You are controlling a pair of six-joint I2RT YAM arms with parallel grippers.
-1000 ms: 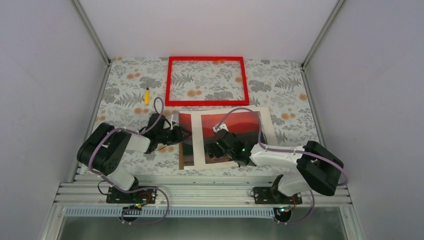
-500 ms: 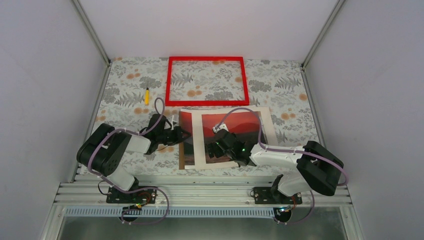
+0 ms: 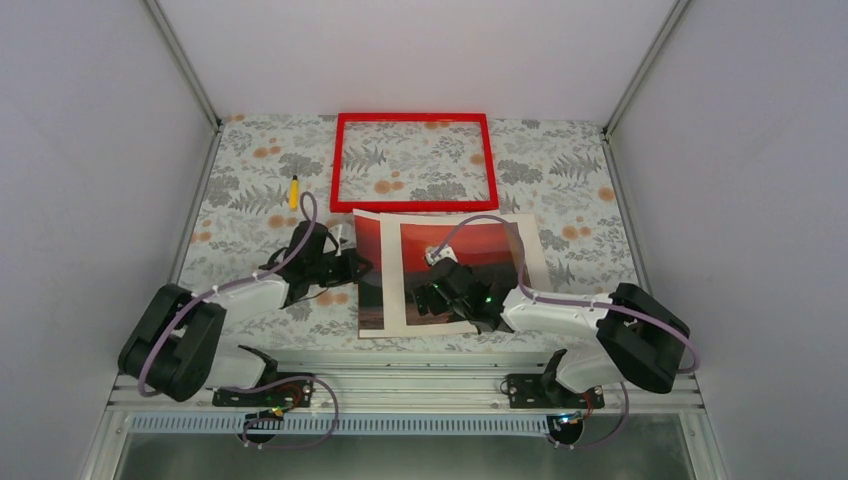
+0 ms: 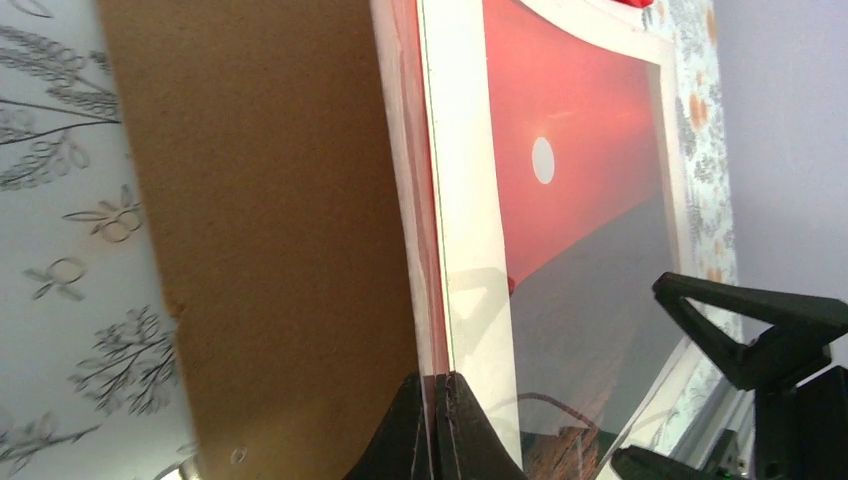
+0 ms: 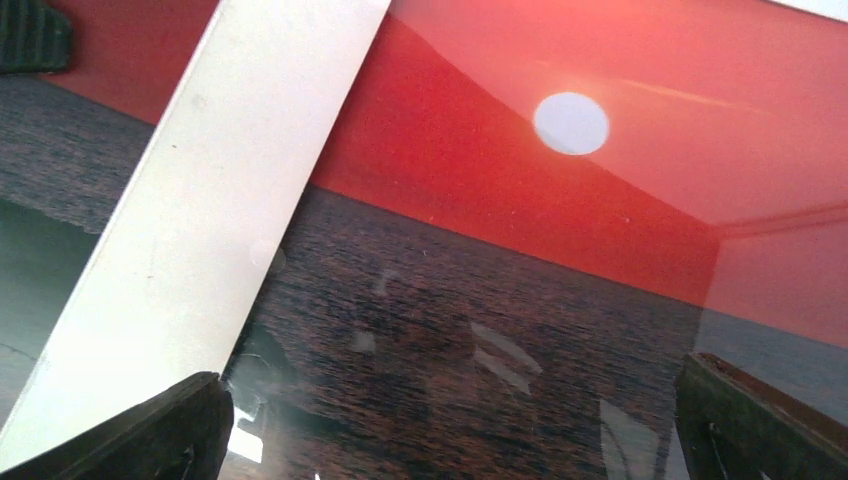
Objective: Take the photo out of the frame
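The frame lies flat at the far middle of the flowered tabletop. Its long axis runs left to right, and the cloth shows through its opening. The photo lies apart from it on the near side, between the two arms. Its long axis also runs left to right, a little askew, with the red sky and white sun towards the frame and the dark sea towards the arm bases. The left arm reaches in from the side. In its wrist view the left jaws are pressed together on the photo's left edge, where the white border meets a brown backing board. I cannot tell whether they nip the print alone or another sheet with it. The right jaws are spread wide low over the photo's sea, one tip at each lower corner of that wrist view. A small yellow tool lies left of the frame.
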